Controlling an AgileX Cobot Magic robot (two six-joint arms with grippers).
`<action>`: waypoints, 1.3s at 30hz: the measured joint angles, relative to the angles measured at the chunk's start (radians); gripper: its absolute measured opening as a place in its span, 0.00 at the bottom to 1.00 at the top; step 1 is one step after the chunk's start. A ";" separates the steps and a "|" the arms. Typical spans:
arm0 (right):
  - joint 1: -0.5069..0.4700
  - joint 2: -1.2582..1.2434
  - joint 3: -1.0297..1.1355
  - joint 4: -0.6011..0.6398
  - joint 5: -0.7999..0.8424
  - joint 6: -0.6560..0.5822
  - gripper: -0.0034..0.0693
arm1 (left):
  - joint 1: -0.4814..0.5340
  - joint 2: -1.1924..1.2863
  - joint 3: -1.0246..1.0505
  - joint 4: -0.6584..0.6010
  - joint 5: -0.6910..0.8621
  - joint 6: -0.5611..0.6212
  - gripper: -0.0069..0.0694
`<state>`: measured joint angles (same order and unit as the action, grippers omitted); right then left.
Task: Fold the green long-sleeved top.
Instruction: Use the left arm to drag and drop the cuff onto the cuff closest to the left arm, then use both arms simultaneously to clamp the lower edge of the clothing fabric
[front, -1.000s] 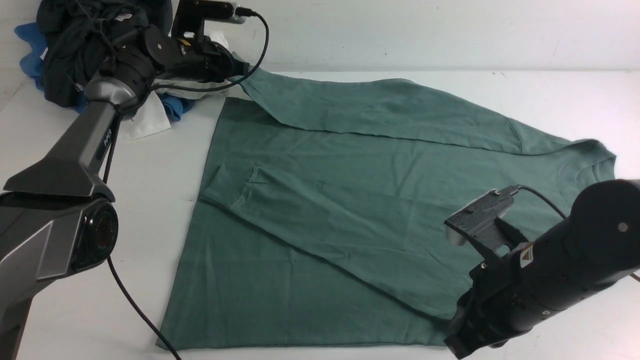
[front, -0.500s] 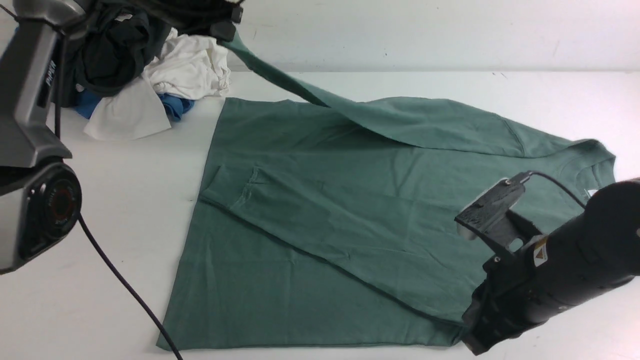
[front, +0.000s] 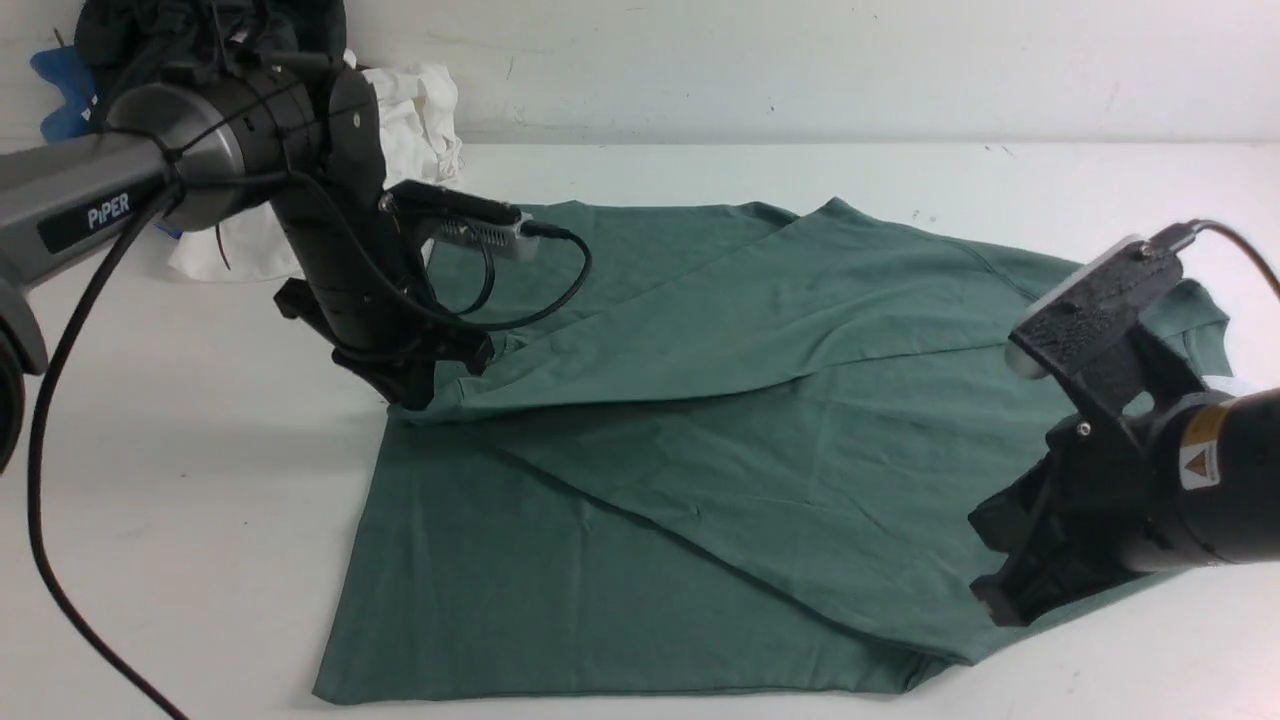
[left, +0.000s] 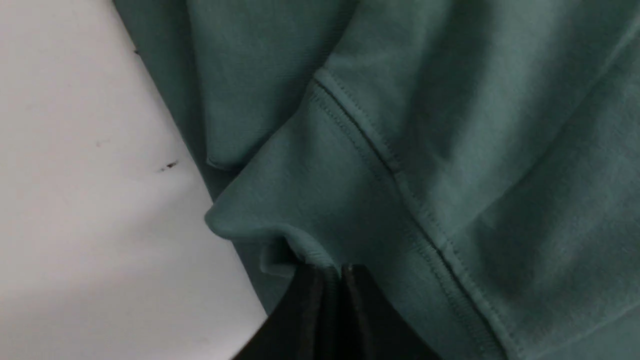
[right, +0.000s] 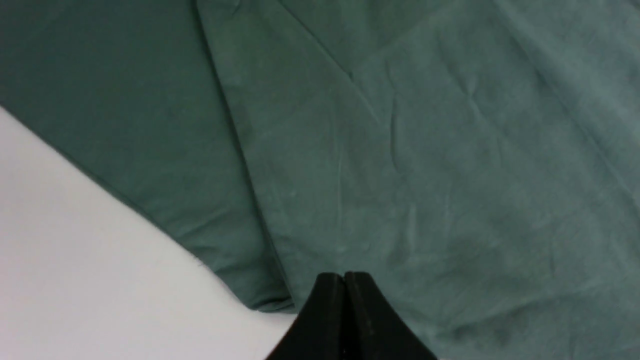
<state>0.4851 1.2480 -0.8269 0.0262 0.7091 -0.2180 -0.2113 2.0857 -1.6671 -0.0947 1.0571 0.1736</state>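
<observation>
The green long-sleeved top (front: 700, 450) lies spread on the white table (front: 180, 480), one sleeve folded across its body. My left gripper (front: 415, 392) is down at the top's left edge, shut on the far sleeve's ribbed cuff (left: 310, 200), which now drapes diagonally over the body. In the left wrist view the cuff's fold runs into the closed left gripper (left: 334, 272). My right gripper (front: 995, 598) hovers over the near right corner of the top. The right wrist view has the right gripper (right: 344, 277) shut well above the cloth (right: 425, 175), nothing pinched.
A heap of other clothes sits at the back left: a white garment (front: 425, 110), a dark garment (front: 200, 30) and a blue one (front: 60, 90). The left arm's black cable (front: 60, 560) trails over the table on the left. A wall closes the back.
The left gripper lifted the sleeve cuff from the back left, then carried it forward and down onto the top's left edge. The right arm drew back to the right and rose slightly.
</observation>
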 joint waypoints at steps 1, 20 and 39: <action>0.000 0.000 0.001 -0.026 -0.025 0.000 0.03 | 0.000 -0.001 0.022 0.001 -0.036 -0.004 0.11; 0.000 0.000 0.004 -0.070 -0.076 0.000 0.03 | -0.066 -0.057 0.028 0.095 -0.010 -0.007 0.15; 0.000 0.000 0.004 -0.093 -0.049 -0.001 0.03 | -0.211 -0.331 0.258 0.149 0.149 -0.040 0.60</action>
<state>0.4851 1.2480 -0.8227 -0.0671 0.6605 -0.2189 -0.4224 1.7546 -1.4090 0.0547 1.2064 0.1335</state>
